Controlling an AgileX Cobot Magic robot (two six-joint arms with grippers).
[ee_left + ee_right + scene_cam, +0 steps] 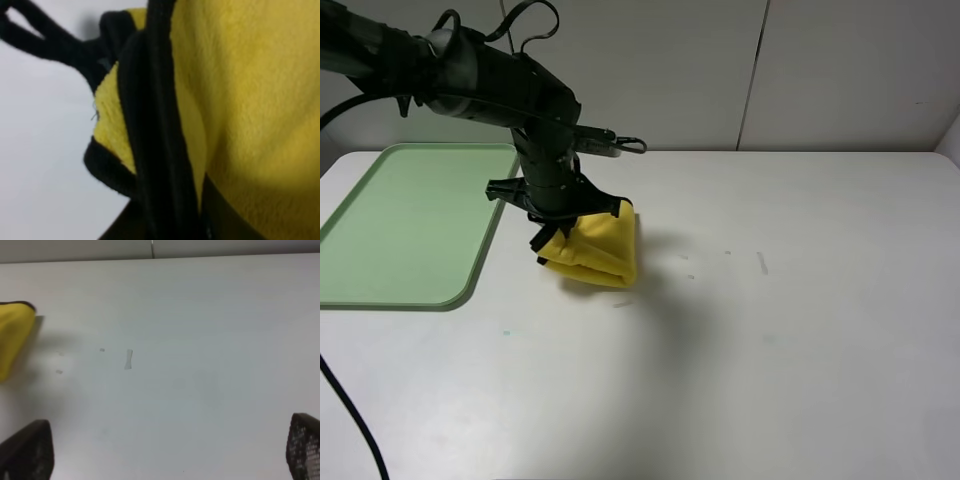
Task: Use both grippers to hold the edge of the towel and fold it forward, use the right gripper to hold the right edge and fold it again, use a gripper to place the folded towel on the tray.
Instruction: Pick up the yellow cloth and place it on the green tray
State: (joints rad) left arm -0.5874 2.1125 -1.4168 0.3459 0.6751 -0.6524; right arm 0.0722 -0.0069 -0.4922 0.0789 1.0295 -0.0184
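Folded towel gripped at the tray's side

We see the left gripper (552,228) clamped on the folded yellow towel (595,247), which is held bunched above the white table (770,330) just beside the green tray (400,230), not on it. Up close, the towel's black edge (155,130) fills our left wrist view. Our right gripper (165,452) hangs spread apart over bare table, its fingertips (27,452) holding nothing.
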